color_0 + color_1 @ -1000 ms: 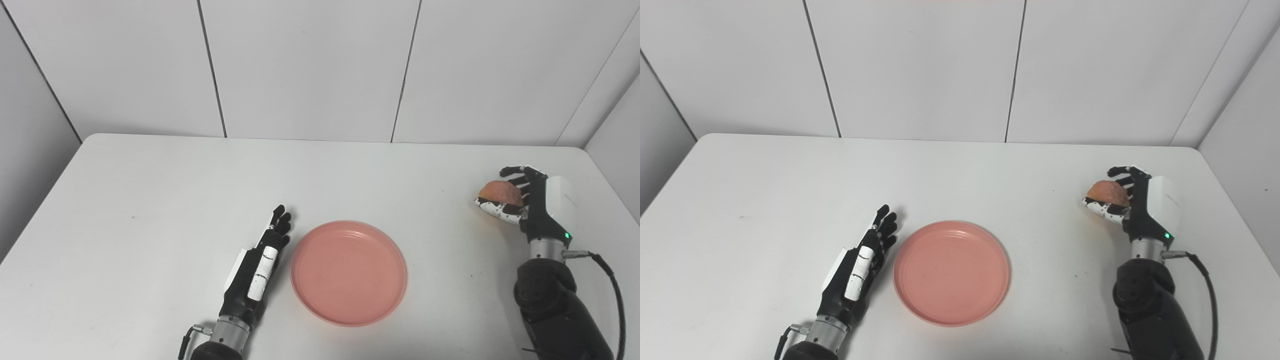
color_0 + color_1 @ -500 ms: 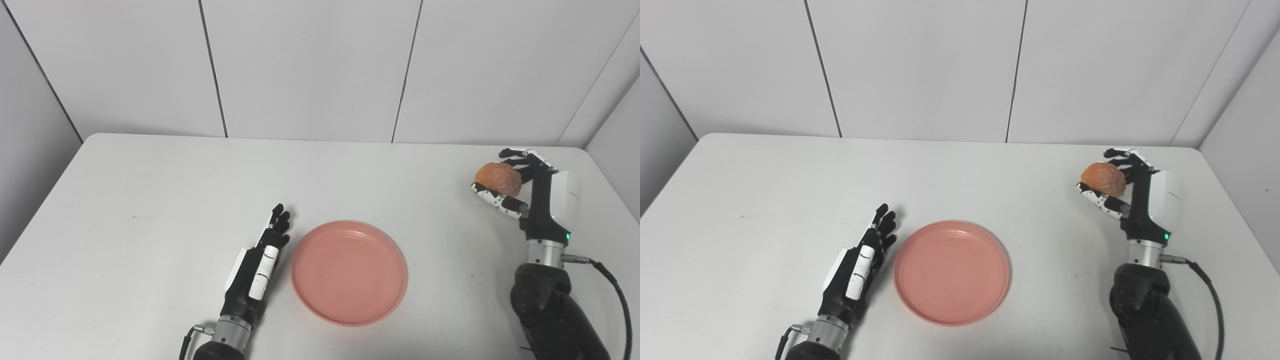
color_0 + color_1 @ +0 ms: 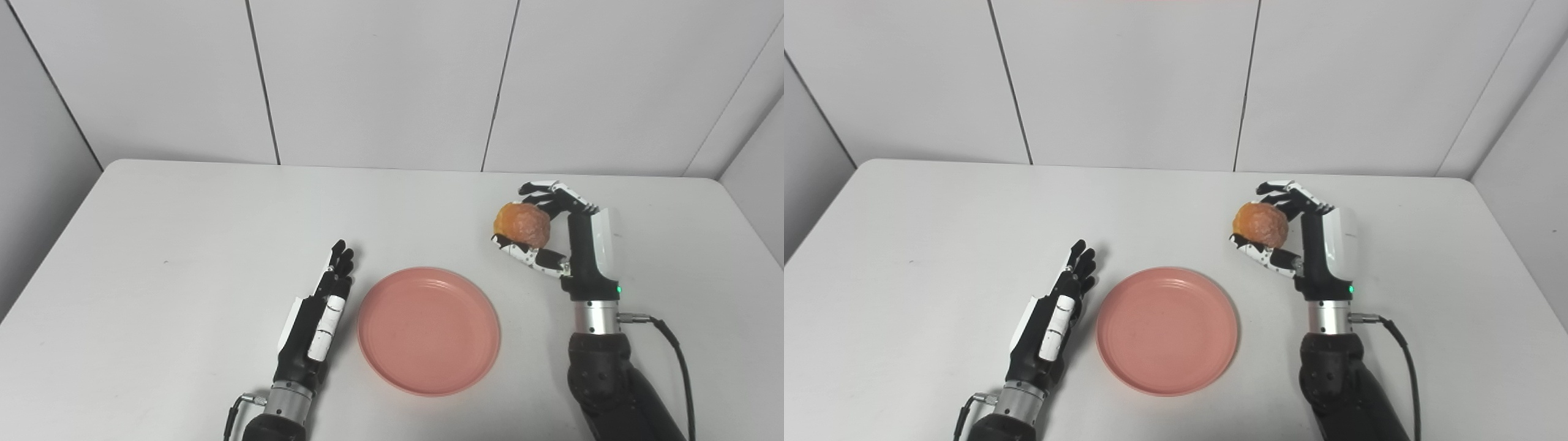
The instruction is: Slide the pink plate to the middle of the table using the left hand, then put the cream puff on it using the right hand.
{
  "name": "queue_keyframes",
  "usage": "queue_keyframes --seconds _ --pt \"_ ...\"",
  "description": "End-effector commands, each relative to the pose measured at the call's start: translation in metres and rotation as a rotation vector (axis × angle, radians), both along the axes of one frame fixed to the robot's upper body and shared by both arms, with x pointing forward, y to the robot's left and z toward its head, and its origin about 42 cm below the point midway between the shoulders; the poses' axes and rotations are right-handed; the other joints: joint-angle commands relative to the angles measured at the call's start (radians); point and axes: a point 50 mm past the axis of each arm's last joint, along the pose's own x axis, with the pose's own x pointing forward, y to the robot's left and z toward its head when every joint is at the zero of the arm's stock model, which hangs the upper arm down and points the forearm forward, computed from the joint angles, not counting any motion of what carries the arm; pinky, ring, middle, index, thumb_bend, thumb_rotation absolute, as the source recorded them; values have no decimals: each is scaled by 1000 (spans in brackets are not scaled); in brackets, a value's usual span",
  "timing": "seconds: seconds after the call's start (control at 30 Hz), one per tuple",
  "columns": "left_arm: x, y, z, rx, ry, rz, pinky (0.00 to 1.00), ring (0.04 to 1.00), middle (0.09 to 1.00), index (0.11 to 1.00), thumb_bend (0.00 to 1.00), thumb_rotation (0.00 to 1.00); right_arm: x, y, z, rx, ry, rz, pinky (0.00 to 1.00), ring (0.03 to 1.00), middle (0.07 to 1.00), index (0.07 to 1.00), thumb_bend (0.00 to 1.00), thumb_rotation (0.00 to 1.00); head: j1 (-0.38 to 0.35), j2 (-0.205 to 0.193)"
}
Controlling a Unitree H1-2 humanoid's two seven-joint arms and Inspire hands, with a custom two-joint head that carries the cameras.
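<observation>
Pink plate [image 3: 429, 331] lies flat on the white counter [image 3: 184, 233], toward the near middle. Left robot hand [image 3: 318, 312] rests just beside the plate's left rim, edge-on to the counter with fingers extended and pointing toward the far side; it holds nothing. Whether it touches the rim cannot be told. Right robot hand [image 3: 560, 236] is raised above the counter, to the right of and beyond the plate, palm facing left. Its fingers curl round the far side and its thumb presses the near side of the golden-brown cream puff [image 3: 522, 225], which is held clear of the counter and not over the plate. White wall panels [image 3: 380, 79] stand behind the counter's far edge.
</observation>
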Motion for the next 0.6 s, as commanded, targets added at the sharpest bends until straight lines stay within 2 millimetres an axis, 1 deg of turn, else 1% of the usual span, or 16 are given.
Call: queue_keyframes --seconds 0.0,0.07,0.13,0.2,0.27,0.3,0.33,0.43,0.5,0.57 --pt "-5 -7 -5 -13 -10 9 1000 1000 1000 1000 705 957 -5 12 14 5 -61 81 380 403 486 548 508 0 14 5" --pt "-4 -8 -5 -13 -20 12 1000 1000 1000 1000 705 960 -12 19 10 -4 -52 119 377 401 483 548 508 0 17 4" --pt "-4 -9 -5 -17 -25 15 1000 1000 1000 1000 697 955 -19 25 8 -22 -41 136 415 411 481 543 510 0 20 8" --pt "-5 -10 -3 -20 -26 15 1000 1000 1000 1000 693 954 -25 29 6 -51 -40 136 432 413 481 542 510 0 24 10" --pt "-5 -11 -2 -22 -24 14 1000 1000 1000 1000 676 959 -32 35 5 -68 -41 162 386 400 482 548 509 0 28 14" --pt "-5 -12 -1 -23 -23 15 999 1000 1000 1000 677 960 -34 37 4 -68 -39 183 335 384 482 554 506 0 28 14" --pt "-5 -13 -1 -23 -24 16 1000 1000 1000 1000 677 960 -38 40 3 -66 -31 218 334 383 482 555 507 0 31 22" --pt "-5 -15 1 -24 -26 12 1000 1000 1000 1000 670 964 -46 44 1 -72 -7 290 367 399 481 549 508 0 37 23" --pt "-5 -15 2 -26 -33 12 1000 1000 1000 1000 665 962 -51 46 0 -79 12 326 352 396 476 552 508 0 41 26" --pt "-5 -16 3 -27 -37 13 997 1000 1000 1000 648 962 -55 46 -1 -87 25 350 363 400 478 553 507 0 42 26"
